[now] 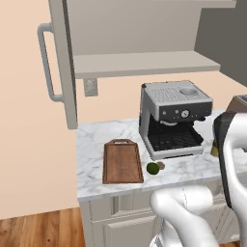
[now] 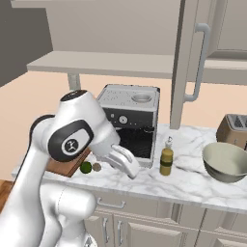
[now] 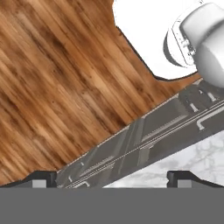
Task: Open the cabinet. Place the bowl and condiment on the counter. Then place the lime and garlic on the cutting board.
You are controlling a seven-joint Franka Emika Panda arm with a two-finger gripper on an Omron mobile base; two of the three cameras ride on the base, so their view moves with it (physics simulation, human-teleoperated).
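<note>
Your cabinet (image 1: 62, 62) is open, door swung out with shelves bare in both base views. The bowl (image 2: 225, 161) sits on the counter (image 1: 91, 144) at the right end, just in front of the toaster (image 2: 235, 129). The condiment (image 2: 166, 159) stands upright between the bowl and the coffee machine (image 1: 173, 116). The lime (image 1: 153, 168) and garlic (image 1: 161, 165) are touching each other on the marble, just beside the board (image 1: 122, 161) but not on it. Your gripper (image 3: 112, 177) is spread wide with nothing between the tips, looking down past the counter edge at the lower drawers (image 3: 144, 135) and wood floor (image 3: 57, 78).
</note>
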